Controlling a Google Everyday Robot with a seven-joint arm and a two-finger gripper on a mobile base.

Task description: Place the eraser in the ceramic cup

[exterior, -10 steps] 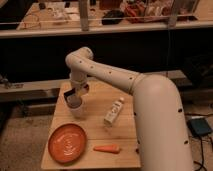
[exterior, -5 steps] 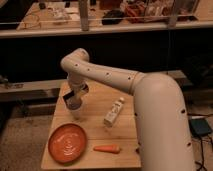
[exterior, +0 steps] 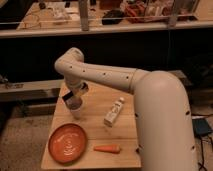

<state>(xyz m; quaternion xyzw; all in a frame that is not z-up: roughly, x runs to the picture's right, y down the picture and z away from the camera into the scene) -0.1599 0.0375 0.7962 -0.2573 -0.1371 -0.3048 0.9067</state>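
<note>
Wooden table (exterior: 126,134), small, items spread across it. Far left, near front edge: orange plate (exterior: 67,143), flat, nothing on it. Just behind the plate and slightly right: ceramic cup (exterior: 76,112), plain white, upright, apart from the plate's rim. Gripper (exterior: 74,98) sits directly over the cup mouth, very close or touching the rim, which of the two not clear; its dark body covers the opening. How far the gripper is open: cannot tell. What it holds, if anything: cannot tell. Eraser not made out as a separate thing anywhere on the table; judged to be either in the grip or already down inside the cup, hidden by the gripper. Further right, front edge: carrot (exterior: 107,148), lying flat, near the plate but apart. Behind it, mid-table: white bottle (exterior: 114,111) on its side, tilted diagonally, well apart from the cup. Right side: the arm (exterior: 150,100), thick and white, reaching across from right to left. Step in hand, as judged: the release over the cup. Next move calls for staying centred on the mouth, letting go cleanly, then lifting straight up so the cup is not tipped or dragged. Count: plate one, cup one, carrot one, bottle one, gripper one, eraser none in plain sight
</note>
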